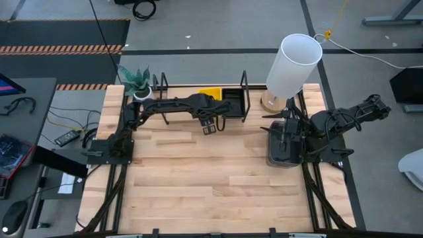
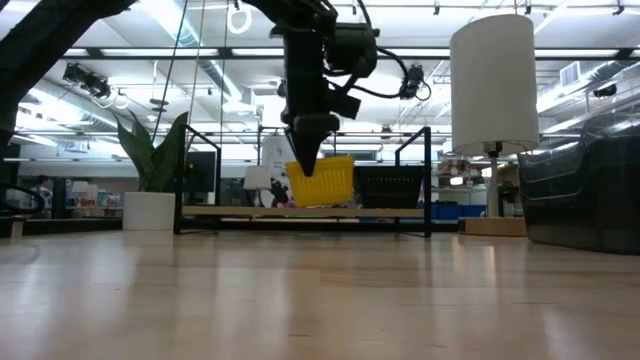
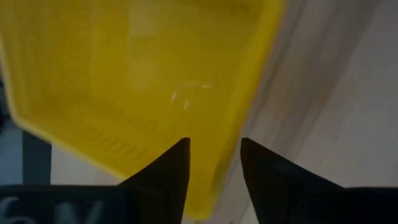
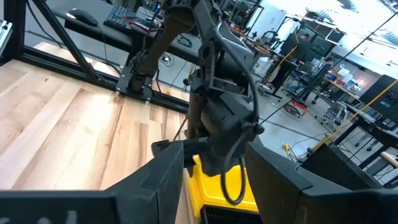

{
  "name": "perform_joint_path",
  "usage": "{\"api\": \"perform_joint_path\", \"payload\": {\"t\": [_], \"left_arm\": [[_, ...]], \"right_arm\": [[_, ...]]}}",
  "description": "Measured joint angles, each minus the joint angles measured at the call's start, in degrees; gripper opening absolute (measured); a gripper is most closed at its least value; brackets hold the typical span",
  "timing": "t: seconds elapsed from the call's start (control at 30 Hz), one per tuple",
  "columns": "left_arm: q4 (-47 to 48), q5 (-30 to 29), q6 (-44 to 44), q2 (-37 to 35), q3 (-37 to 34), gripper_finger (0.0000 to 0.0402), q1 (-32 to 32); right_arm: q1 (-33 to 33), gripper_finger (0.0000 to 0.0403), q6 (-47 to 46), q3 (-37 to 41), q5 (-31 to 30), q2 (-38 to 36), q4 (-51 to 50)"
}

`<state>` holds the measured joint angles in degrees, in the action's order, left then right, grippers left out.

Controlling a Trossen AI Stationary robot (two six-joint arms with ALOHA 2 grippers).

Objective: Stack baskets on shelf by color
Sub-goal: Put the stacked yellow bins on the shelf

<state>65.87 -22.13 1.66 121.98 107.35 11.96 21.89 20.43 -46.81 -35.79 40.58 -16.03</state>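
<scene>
My left gripper (image 1: 208, 125) (image 2: 305, 158) (image 3: 214, 148) reaches over the table's far edge to the shelf (image 2: 240, 212) and is closing on a yellow basket (image 1: 211, 95) (image 2: 326, 182), which sits tilted at the shelf's middle. A black perforated basket (image 1: 233, 100) (image 2: 390, 186) rests on the shelf board to its right. Dark grey baskets (image 1: 281, 153) (image 2: 585, 190) sit stacked on the table's right side. My right gripper (image 1: 285, 130) (image 4: 211, 155) hovers open above them, pointing toward the left arm. The other baskets are hidden. My left gripper straddles the yellow basket's side wall (image 3: 208, 177) near a corner, one finger (image 3: 168, 174) inside the basket and one finger (image 3: 267, 177) outside. The fingers come from above, pointing down. The basket sits tilted on the shelf board.
A potted plant (image 1: 135, 79) (image 2: 155, 160) stands at the shelf's left end. A lamp with a tall white shade (image 1: 294, 63) (image 2: 492, 80) stands at the far right corner. Black wire uprights (image 1: 244, 86) rise beside the baskets. Bare wood fills the table's middle and near side.
</scene>
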Motion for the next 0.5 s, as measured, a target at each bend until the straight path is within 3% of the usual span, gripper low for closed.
{"api": "perform_joint_path", "payload": {"t": [0.17,0.5], "left_arm": [[3.07,0.18,5.00,-0.09,0.00,0.0118,0.29],[1.16,2.47,5.67,-0.11,0.00,0.0091,-0.18]], "right_arm": [[0.00,0.0176,-0.11,0.00,0.00,0.00,0.02],[0.00,0.0176,-0.35,0.00,-0.07,0.00,0.02]]}}
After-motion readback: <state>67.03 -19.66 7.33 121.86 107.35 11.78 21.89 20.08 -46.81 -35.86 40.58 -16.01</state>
